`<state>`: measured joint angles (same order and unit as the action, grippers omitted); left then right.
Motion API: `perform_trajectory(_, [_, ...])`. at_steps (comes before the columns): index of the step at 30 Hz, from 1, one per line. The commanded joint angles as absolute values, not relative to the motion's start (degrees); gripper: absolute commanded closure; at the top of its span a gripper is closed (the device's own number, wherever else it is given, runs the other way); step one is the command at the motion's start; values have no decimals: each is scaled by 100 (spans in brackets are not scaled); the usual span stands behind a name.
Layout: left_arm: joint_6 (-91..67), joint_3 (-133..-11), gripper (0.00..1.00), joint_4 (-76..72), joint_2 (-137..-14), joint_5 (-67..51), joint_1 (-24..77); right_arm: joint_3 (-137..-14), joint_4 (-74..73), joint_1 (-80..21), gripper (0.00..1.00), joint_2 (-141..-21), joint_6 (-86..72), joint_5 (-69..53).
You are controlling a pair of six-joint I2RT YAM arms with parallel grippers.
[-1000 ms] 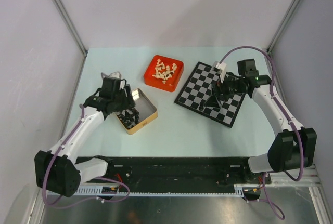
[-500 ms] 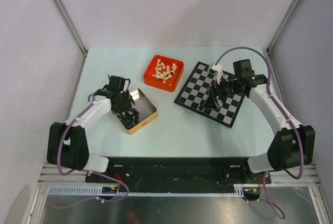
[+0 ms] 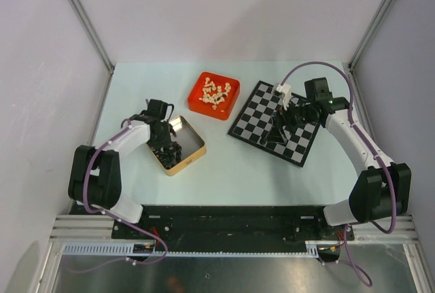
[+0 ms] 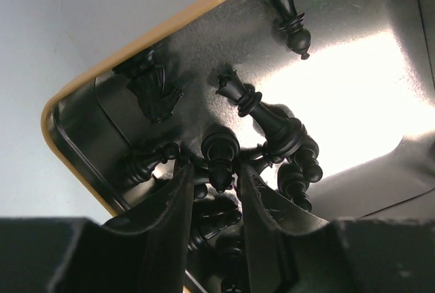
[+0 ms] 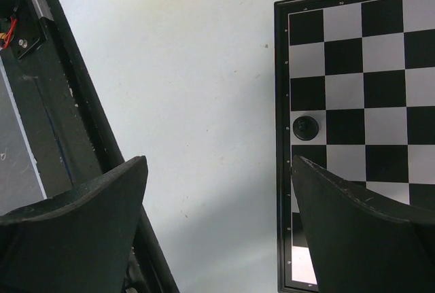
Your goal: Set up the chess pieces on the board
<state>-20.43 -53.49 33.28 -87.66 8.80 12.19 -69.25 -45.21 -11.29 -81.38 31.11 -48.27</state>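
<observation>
Left gripper [image 4: 213, 174]: lowered into the tin, fingers drawn close on either side of one black pawn. Whether the pads actually press it cannot be told.
Black pawn [image 4: 219, 150]: right between the left fingertips, its round head up toward the wrist camera.
Other black chess pieces [image 4: 262, 113]: heaped just past and under the fingertips. A tall crowned one lies on its side immediately beyond the pawn, a knight [image 4: 155, 89] lies off toward the tin's corner, and one more [image 4: 291, 14] lies alone well beyond.
Tin [image 4: 170, 28]: a shiny metal box with a gold rim, around the left gripper, with its corner just beside the fingers.
Right gripper [image 5: 217, 170]: jaws spread wide with nothing between them, hanging above the board's edge. One finger is over the table and the other over the checks.
Black piece on the board [image 5: 306, 127]: upright on a grey square in the edge column, just beyond the tip of the board-side finger.
Board [image 5: 370, 89]: below and ahead of the right gripper, with black and grey checks and a dark border.
Red tray [image 3: 197, 99]: between the two grippers and farther out from both.
Cream pieces [image 3: 216, 92]: loose in the red tray.
Table [image 3: 231, 164]: a pale surface under everything.
</observation>
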Motion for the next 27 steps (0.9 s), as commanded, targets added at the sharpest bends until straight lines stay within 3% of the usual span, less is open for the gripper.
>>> perform_trajectory(1, [-1960,-5563,64,3129,-8737,949,1178,-7163,-4509,-1125,9,-8174,3067,-4834])
perform_trajectory(16, [-1898,-5555,77,3120,-8789,940,1187,-7163,-4562,-958,9,-8112,3067,-4878])
perform_trajectory(20, [-1872,-5546,90,3120,-8728,905,1178,-7163,-4562,-949,9,-8112,3050,-4913])
perform_trajectory(27, [-1820,-5467,95,3181,-8061,748,1186,-7163,-4570,-905,9,-8042,3041,-4966])
